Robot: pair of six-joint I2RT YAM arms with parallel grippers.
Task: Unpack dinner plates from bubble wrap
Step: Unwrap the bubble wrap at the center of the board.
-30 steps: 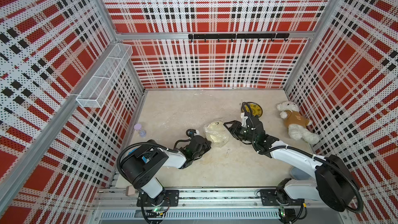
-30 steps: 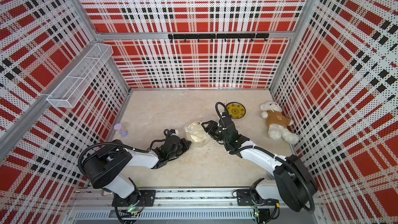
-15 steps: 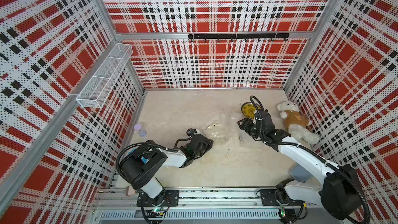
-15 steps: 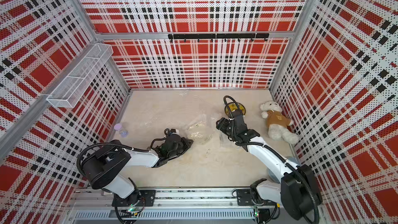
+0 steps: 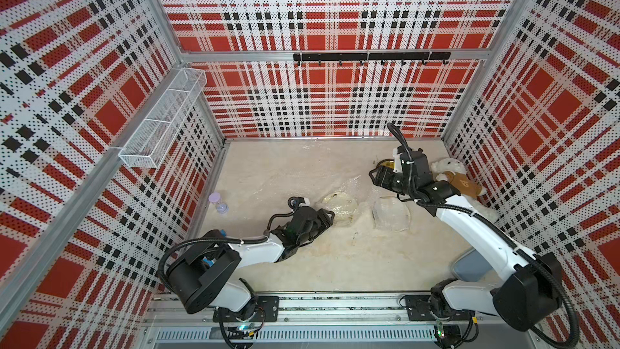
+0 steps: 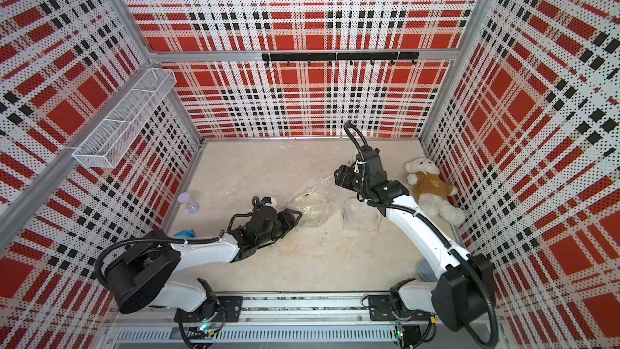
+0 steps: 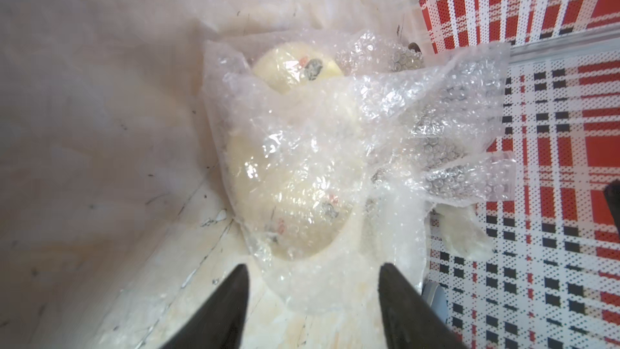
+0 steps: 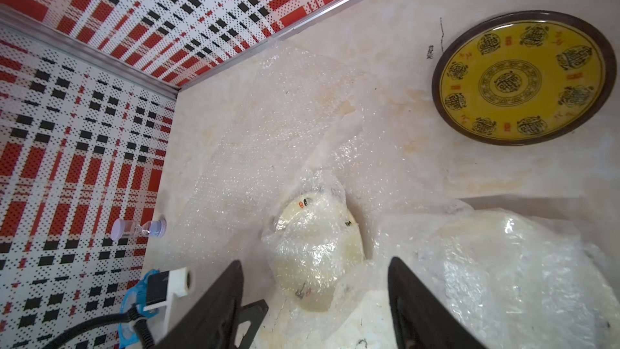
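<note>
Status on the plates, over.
Left gripper open, right gripper open. Plate mostly under bubble wrap; second bundle wrapped. Teddy beside right arm.

Bright, even light — soft wrist-view blur

Left arm (image 5: 255,250): white link shells, black joint housings, large black drum at shoulder. Black ribbed hose (image 5: 188,246) runs along it, white cable ties. Right arm (image 5: 476,226): same build and colours, second hose (image 5: 402,142) at wrist. Left gripper (image 7: 313,270), right gripper (image 8: 315,260): matte black tapered fingers. Bases on black plates (image 5: 266,307)
</note>
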